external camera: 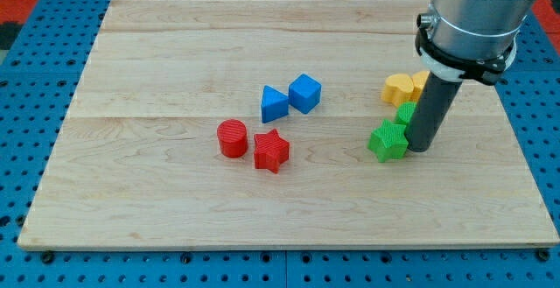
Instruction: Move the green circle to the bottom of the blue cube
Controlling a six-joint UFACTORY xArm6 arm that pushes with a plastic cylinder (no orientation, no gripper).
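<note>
The green circle (406, 113) lies at the view's right, mostly hidden behind my rod, only its left part showing. The blue cube (304, 93) sits near the board's middle, well to the left of the green circle. My tip (420, 149) rests on the board just right of the green star (388, 141) and just below the green circle, close to or touching both.
A blue triangle (274, 104) touches the blue cube's left side. A red circle (232, 138) and a red star (271, 151) lie below them. A yellow heart (398, 87) and another yellow block (421, 81) sit above the green circle. The wooden board (175, 200) lies on a blue pegboard.
</note>
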